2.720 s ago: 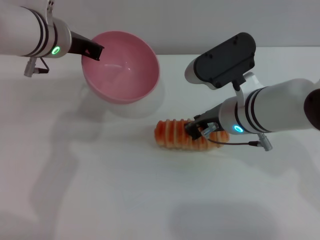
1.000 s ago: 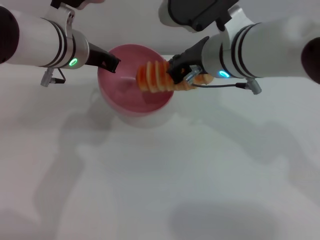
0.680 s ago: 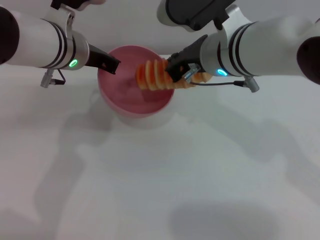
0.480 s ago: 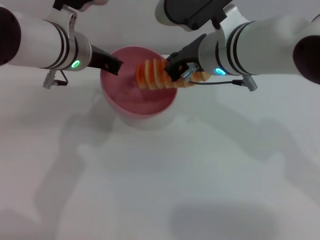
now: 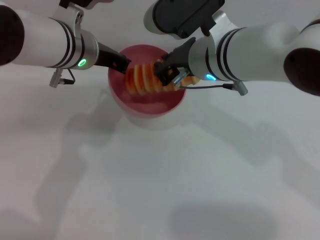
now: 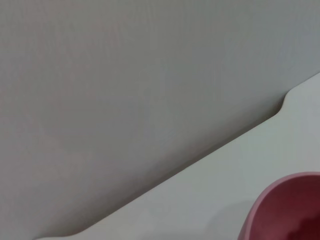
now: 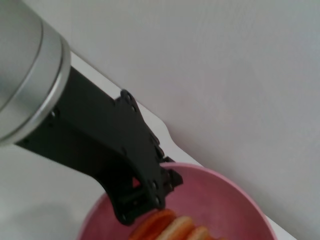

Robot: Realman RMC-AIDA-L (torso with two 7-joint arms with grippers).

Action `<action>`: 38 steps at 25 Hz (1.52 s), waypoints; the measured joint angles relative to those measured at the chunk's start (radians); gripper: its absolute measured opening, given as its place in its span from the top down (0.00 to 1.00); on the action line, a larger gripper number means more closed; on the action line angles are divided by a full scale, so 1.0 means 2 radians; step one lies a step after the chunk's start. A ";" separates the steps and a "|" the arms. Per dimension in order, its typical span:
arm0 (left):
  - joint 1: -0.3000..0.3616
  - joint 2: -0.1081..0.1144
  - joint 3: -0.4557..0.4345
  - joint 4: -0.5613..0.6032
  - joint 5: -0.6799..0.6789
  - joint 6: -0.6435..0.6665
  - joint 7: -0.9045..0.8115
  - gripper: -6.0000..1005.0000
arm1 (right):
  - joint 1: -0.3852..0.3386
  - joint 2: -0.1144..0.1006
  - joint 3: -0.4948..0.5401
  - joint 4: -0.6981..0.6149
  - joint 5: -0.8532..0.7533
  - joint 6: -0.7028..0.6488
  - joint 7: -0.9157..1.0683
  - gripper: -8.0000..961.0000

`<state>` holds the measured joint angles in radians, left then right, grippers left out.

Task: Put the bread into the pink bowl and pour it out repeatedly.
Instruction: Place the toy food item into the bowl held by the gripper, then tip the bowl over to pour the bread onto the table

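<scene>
Pink bowl (image 5: 146, 100) is held up off the white desk (image 5: 150, 190), its shadow on the desk below it. Left hand (image 5: 120, 65) is clamped on the bowl's rim, on the side toward the left arm; in the right wrist view its black fingers (image 7: 145, 195) pinch that rim. In the left wrist view only a curved piece of the bowl (image 6: 287, 210) shows, with the desk edge beyond it.

Bread (image 5: 142, 80), orange, ridged, lies level over the bowl's mouth, between the two hands, one end close to the left hand's fingers. Right hand (image 5: 167, 75) grips the bread around its middle, over the bowl's opening. In the right wrist view the bread's ridges (image 7: 170, 227) sit inside the bowl's opening (image 7: 220, 210), just beside the left hand's fingertips.
</scene>
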<state>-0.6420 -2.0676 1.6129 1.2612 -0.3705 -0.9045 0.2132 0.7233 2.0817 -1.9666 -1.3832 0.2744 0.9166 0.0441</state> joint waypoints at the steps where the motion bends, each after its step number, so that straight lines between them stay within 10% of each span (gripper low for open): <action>1: 0.000 0.000 0.001 0.001 -0.001 0.000 0.000 0.95 | -0.003 0.000 -0.001 -0.004 0.000 -0.001 0.000 0.95; 12: 0.000 0.001 0.001 0.000 -0.002 0.000 0.002 0.95 | -0.059 0.000 -0.036 -0.072 -0.109 0.001 0.008 0.51; 38: 0.011 0.002 0.001 0.006 0.001 0.010 0.005 0.95 | -0.223 0.004 -0.130 -0.109 -0.583 -0.070 0.378 0.47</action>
<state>-0.6201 -2.0629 1.6153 1.2730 -0.3676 -0.8840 0.2239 0.2781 2.0904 -2.2258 -1.6011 -0.8912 0.7767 0.8007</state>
